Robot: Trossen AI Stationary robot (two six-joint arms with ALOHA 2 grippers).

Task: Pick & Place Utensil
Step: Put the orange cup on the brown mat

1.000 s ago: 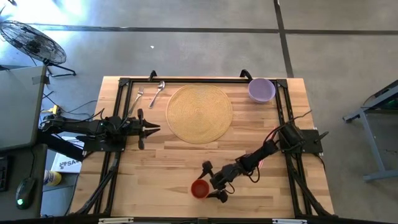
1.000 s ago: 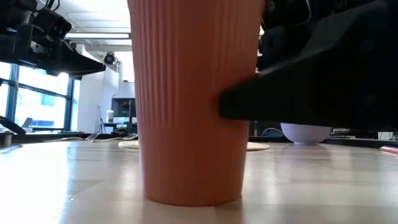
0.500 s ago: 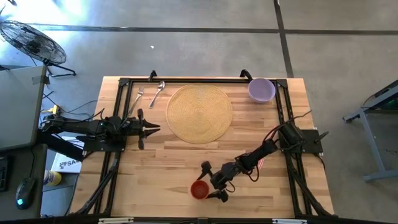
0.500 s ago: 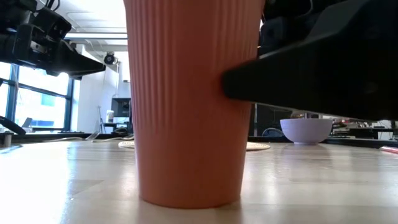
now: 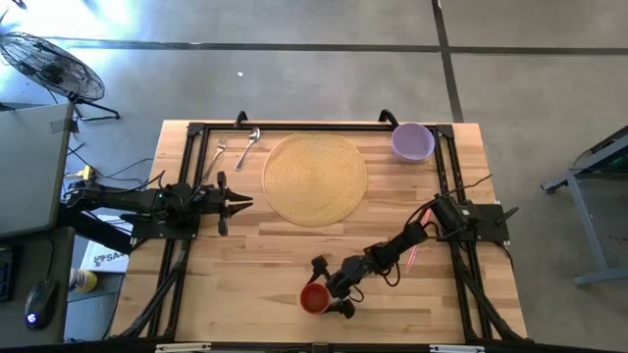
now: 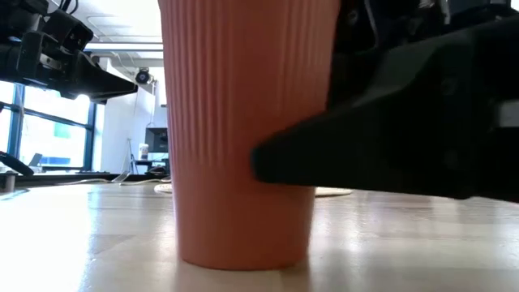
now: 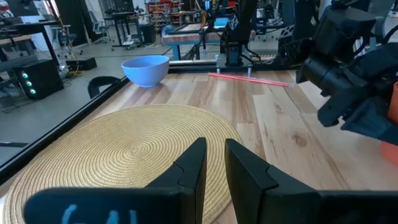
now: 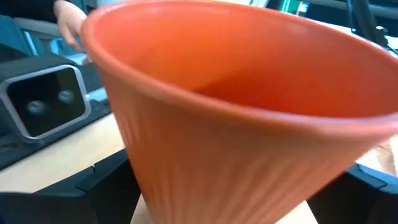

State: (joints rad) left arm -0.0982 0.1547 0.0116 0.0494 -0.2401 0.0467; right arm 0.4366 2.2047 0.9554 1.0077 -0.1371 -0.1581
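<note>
From above, we see the wooden table (image 5: 245, 284) with the round woven mat (image 5: 314, 178) near its far middle. A fork (image 5: 218, 152) and a spoon (image 5: 248, 145) lie side by side at the far left corner, just beside the mat. The left gripper is near them. A purple bowl (image 5: 413, 141) sits at the far right corner. The orange cup (image 5: 314, 298) stands at the near edge. The right gripper (image 5: 327, 285) is at the cup, with one finger on each side of it. The left gripper (image 5: 241, 203) waits over the left side of the table, by the mat's edge.

From table height, we see the cup (image 6: 243, 130) very close and upright on the wood. A dark finger (image 6: 389, 158) lies against its side.

From the left wrist, we see the left gripper (image 7: 212, 163) with its fingers narrow, a thin gap between them, holding nothing. The mat (image 7: 118, 155) is under it. The bowl (image 7: 145, 69) and a pink straw (image 7: 249, 79) lie farther off.

From the right wrist, the cup (image 8: 242, 124) fills the view, between two dark fingers (image 8: 106, 186). We cannot tell if they squeeze it.
</note>
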